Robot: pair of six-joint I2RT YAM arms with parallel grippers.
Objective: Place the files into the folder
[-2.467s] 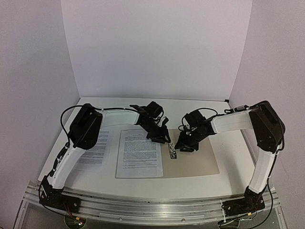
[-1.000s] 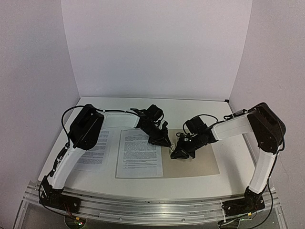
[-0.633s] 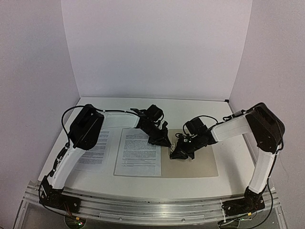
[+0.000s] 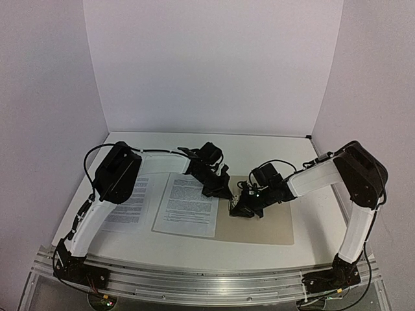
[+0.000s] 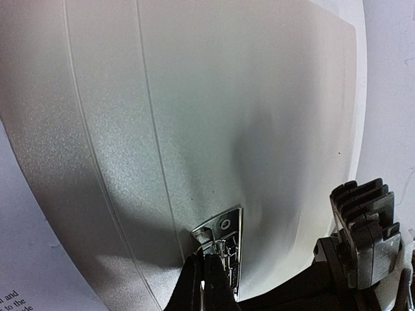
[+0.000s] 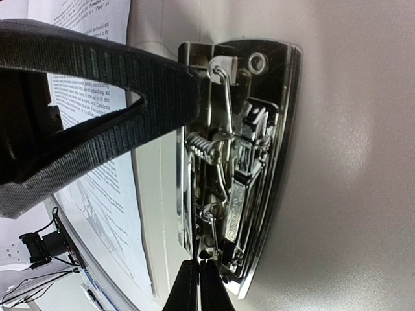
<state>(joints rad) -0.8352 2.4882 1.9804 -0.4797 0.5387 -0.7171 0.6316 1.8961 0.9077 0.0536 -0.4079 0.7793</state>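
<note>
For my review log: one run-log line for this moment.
folder open flat | one file on it | other file outside | left end effector, right end effector at metal clip

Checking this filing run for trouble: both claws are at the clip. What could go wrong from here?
The sheet lies straight on the folder, but it may get clipped crooked. The left claw and right claw crowd the small clip; they could collide or slip off. A second sheet lies beside the folder and might be left out.
</note>
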